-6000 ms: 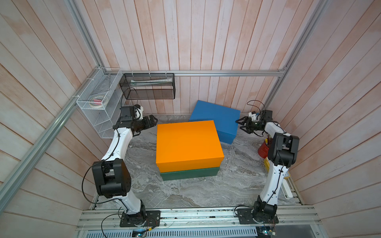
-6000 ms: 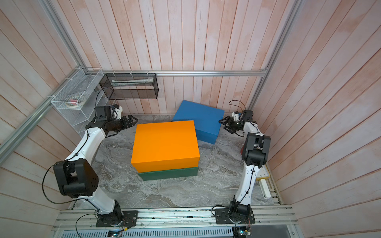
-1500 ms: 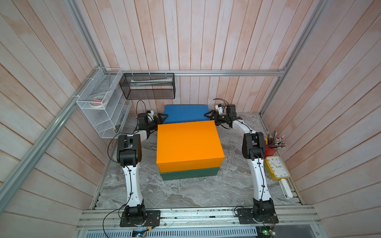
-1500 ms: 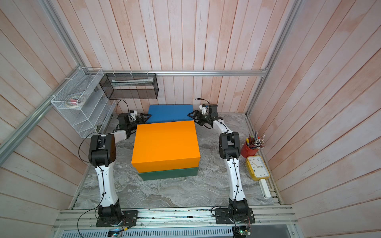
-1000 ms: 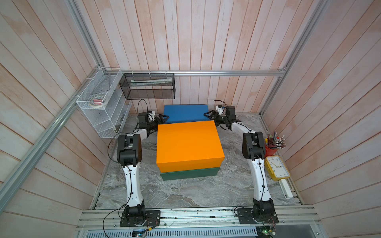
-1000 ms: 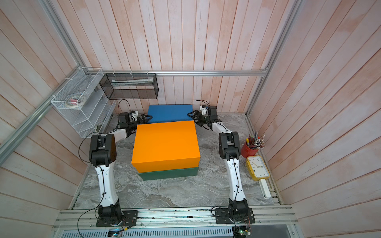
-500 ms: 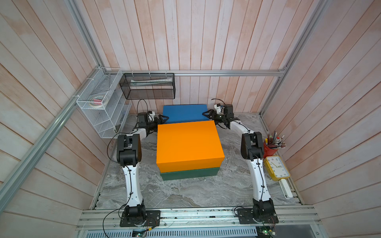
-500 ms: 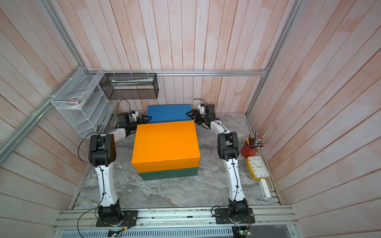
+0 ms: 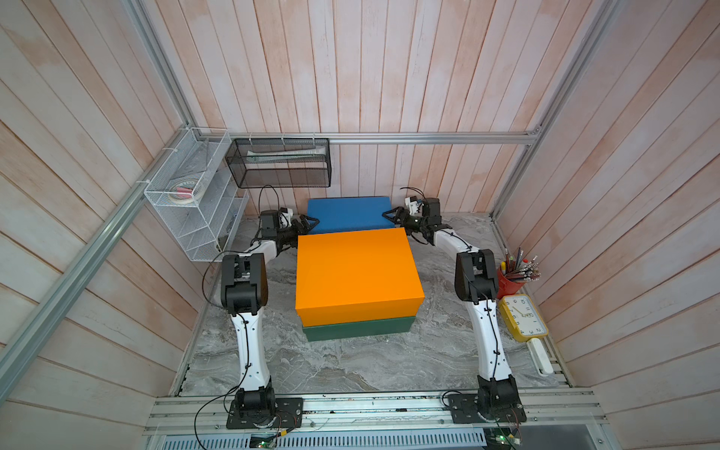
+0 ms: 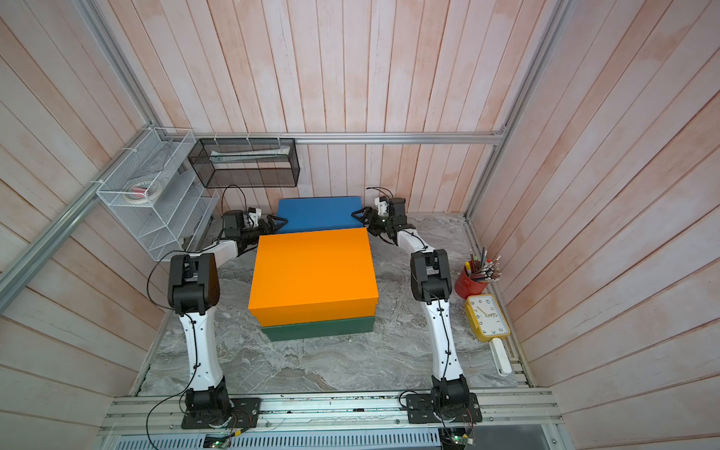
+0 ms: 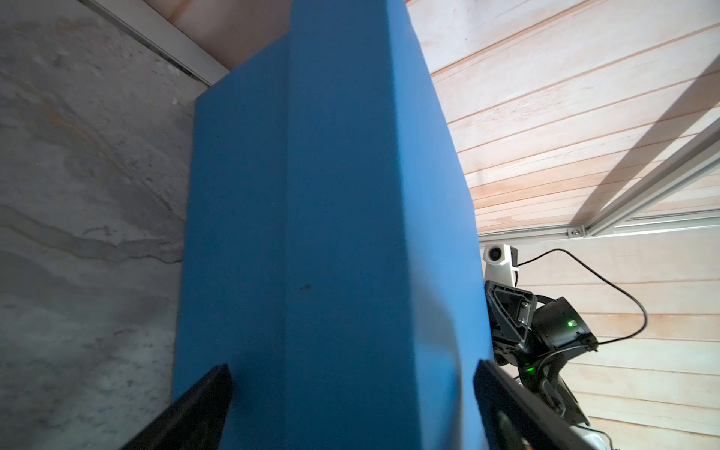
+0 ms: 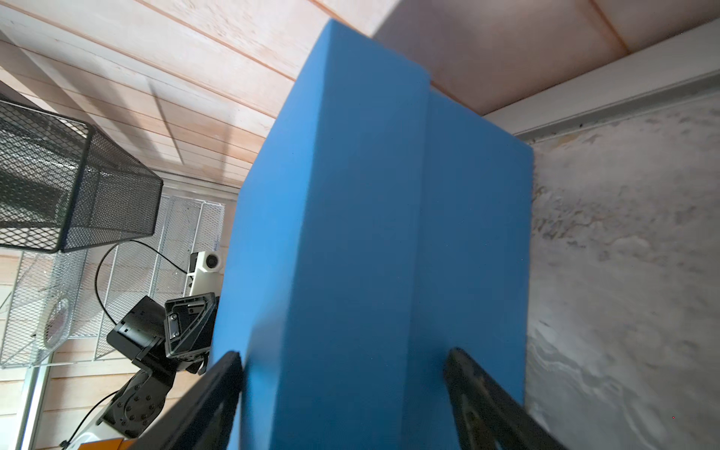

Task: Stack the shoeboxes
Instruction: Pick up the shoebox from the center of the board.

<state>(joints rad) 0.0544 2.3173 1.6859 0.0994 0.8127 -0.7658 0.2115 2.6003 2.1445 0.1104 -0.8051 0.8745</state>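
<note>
Left pincer (image 9: 310,223) stands spread wide at the blue box's (image 9: 348,212) left end; right pincer (image 9: 390,214) likewise spread at its right end. Blue box lies by the far wall, just behind the orange box (image 9: 356,272) stacked on the green box (image 9: 358,329). Risk: held only by its ends, it may slip, tilt, or clip the orange box's far edge when lifted.

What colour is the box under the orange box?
The box is dark green; see a top view.

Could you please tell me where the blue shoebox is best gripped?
By its two ends, left tool and right tool coming from opposite sides: the blue shoebox lies flat, probably too wide for one tool, and those ends are clear.
</note>
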